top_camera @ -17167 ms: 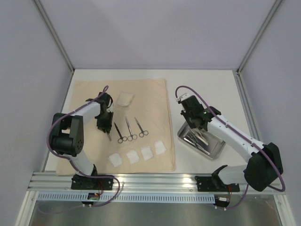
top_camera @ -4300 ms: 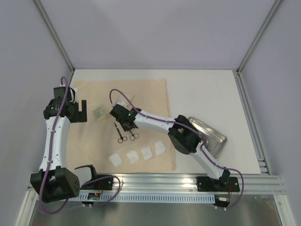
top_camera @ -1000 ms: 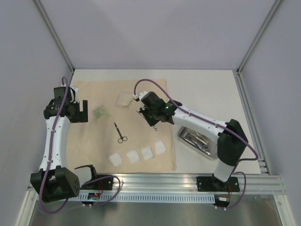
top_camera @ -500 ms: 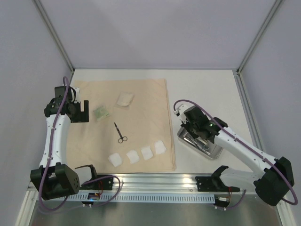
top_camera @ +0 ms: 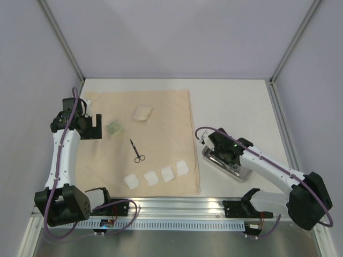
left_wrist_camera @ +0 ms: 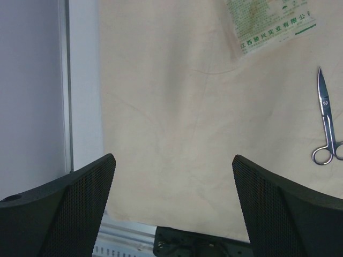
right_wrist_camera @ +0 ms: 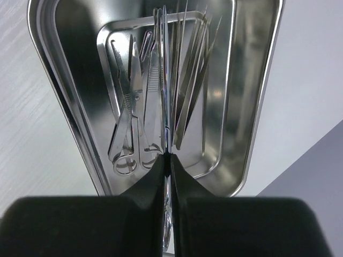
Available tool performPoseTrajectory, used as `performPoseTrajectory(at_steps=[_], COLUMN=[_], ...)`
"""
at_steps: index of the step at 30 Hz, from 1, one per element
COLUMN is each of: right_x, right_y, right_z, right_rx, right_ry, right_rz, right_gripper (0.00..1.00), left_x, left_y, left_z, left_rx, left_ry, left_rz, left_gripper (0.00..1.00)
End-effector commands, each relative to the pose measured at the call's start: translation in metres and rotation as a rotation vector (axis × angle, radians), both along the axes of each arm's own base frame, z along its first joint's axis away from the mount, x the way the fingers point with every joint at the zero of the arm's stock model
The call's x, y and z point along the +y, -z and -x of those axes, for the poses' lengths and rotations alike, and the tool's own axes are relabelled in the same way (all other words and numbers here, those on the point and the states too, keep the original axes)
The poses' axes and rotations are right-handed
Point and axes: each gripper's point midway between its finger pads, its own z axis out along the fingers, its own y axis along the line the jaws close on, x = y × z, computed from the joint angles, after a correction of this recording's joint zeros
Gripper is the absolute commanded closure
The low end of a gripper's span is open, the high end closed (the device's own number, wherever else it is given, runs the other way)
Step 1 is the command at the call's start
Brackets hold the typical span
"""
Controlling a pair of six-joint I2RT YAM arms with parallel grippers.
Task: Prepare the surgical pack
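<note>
The beige cloth (top_camera: 161, 101) (left_wrist_camera: 177, 107) lies flat on the left half of the table. On it rest one pair of scissors (top_camera: 137, 151) (left_wrist_camera: 327, 123) and several white gauze squares (top_camera: 153, 177). The steel tray (top_camera: 245, 173) (right_wrist_camera: 53, 96) sits to the right of the cloth and holds scissors (right_wrist_camera: 126, 123) and tweezers (right_wrist_camera: 190, 80). My right gripper (top_camera: 226, 155) (right_wrist_camera: 167, 158) hangs just above the tray, shut on another thin pair of scissors (right_wrist_camera: 165, 80) held edge-on. Over the cloth's left edge my left gripper (top_camera: 91, 127) (left_wrist_camera: 172, 156) stands open and empty.
A green-printed packet (top_camera: 114, 128) (left_wrist_camera: 268, 24) and a pale folded pad (top_camera: 142, 113) lie on the upper cloth. A metal rail (top_camera: 177, 206) runs along the near table edge. Grey walls close in the left, back and right sides.
My right arm has carried the held scissors from above the cloth rightward to over the tray and come down closer to it. The left arm has risen, moved to the cloth's left edge and opened its gripper.
</note>
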Motion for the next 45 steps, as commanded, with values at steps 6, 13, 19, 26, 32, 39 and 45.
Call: performPoseTrajectory(at_steps=[6,13,19,26,32,39,45], right_x=[0.011,0.004,0.006,0.044,0.146,0.27,0.348], right_y=[0.021,0.02,-0.002,-0.104,-0.135,-0.117,-0.059], right_z=[-0.014,-0.015,-0.016,-0.066,-0.097,-0.088,-0.068], right_rx=[0.04,0.032,-0.006,-0.295,-0.305,-0.206,-0.057], right_ry=[-0.05,-0.03,-0.016,0.3,0.475,0.382,0.238], right_rz=[0.027,0.066,0.035,-0.23,-0.784,-0.806,-0.654], right_gripper=[1.0,0.74,0.48,0.44,0.44,0.41,0.42], left_x=[0.002,0.002,0.002,0.001,0.004,0.017,0.019], left_y=[-0.016,-0.016,-0.016,-0.015,-0.013,-0.011,-0.013], left_z=[-0.007,-0.007,-0.006,-0.005,-0.003,-0.001,0.0], left_rx=[-0.048,-0.047,-0.046,-0.055,-0.055,-0.049,-0.058], left_ry=[0.009,0.008,0.01,0.012,0.002,-0.052,-0.066], left_rz=[-0.008,-0.009,-0.008,-0.011,-0.026,-0.08,-0.079], left_gripper=[0.0,0.0,0.0,0.0,0.0,0.0,0.0])
